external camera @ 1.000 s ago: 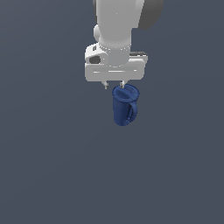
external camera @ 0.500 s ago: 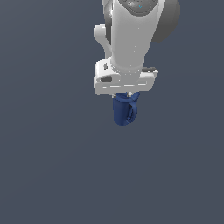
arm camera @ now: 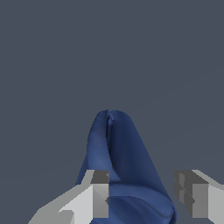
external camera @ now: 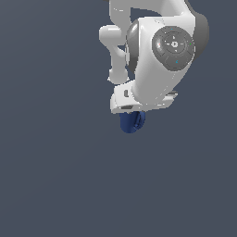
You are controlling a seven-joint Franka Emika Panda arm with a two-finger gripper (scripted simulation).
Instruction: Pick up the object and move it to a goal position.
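Straddling the blue pitcher rim, the gripper looks part-open, grip uncertain, so the pitcher could slip free.

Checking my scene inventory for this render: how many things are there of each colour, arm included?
Dark blue: 1, the pitcher mug, between the gripper fingers
White and grey: 1, the robot arm
Total: 2

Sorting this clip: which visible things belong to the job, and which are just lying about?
Job:
- dark blue matte plastic pitcher-like mug
- white gripper, both fingers outside the rim

Lying about:
- nothing; only the plain grey surface
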